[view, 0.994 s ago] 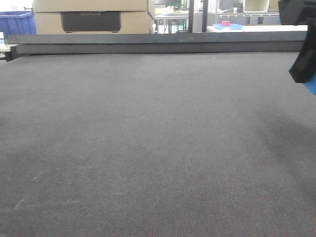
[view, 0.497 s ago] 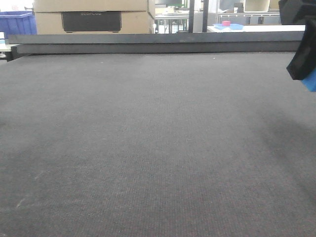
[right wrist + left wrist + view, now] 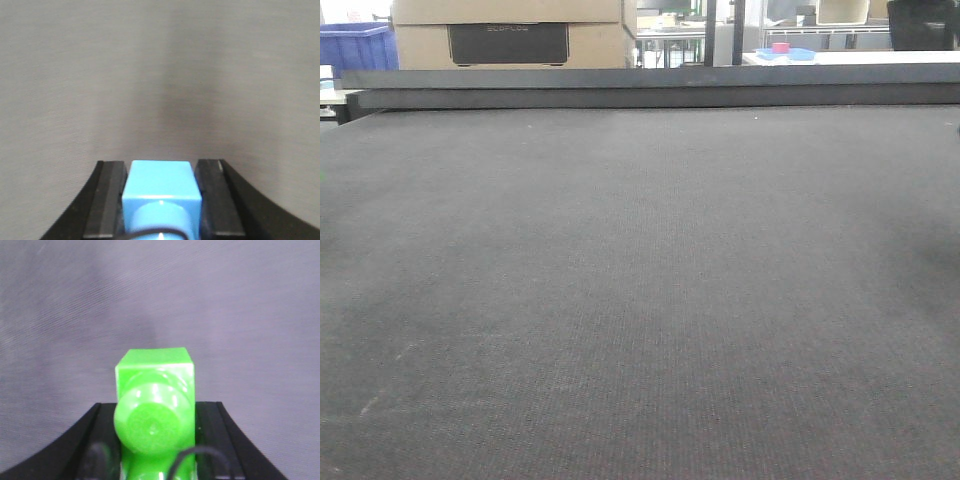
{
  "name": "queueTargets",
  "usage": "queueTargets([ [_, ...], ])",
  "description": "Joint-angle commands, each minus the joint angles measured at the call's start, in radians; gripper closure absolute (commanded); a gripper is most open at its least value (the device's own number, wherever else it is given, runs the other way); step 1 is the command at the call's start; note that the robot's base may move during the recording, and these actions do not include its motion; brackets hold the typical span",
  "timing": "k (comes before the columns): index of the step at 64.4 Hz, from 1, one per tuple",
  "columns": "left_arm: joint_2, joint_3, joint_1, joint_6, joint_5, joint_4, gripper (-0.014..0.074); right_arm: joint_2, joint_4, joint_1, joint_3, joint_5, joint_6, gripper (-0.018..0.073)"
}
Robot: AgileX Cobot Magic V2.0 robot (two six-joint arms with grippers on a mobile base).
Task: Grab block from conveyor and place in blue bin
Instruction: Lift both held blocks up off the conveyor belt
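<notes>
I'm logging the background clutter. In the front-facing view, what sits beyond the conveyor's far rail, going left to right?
blue crate → cardboard box → blue tray with a pink thing on it → black object at the top right corner.

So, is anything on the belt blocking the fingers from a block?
Nothing visible does. The conveyor lies bare below the left fingers and the right fingers, but no block shows on it either.

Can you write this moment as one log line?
conveyor: no block seen | left gripper: over conveyor, holding a green block | right gripper: over conveyor, holding a blue block
</notes>
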Motion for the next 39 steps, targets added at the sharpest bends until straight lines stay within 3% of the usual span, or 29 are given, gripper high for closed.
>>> queueTargets([
  [1, -0.096, 0.051, -0.041, -0.036, -0.047, -0.011, 0.0707, -0.027, -0.018, -0.018, 0.005, 0.002, -0.027, 0.0722],
  [15, -0.309, 0.194, -0.101, -0.036, -0.088, -0.015, 0.0707, -0.142, -0.041, -0.018, 0.133, -0.077, -0.031, 0.0722],
  [25, -0.482, 0.253, -0.101, -0.036, -0.09, -0.019, 0.0707, -0.265, -0.04, -0.018, 0.23, -0.097, -0.031, 0.0722],
  [39, -0.716, 0.261, -0.101, -0.036, -0.081, -0.019, 0.0707, -0.436, -0.04, -0.018, 0.231, -0.093, -0.033, 0.0722],
])
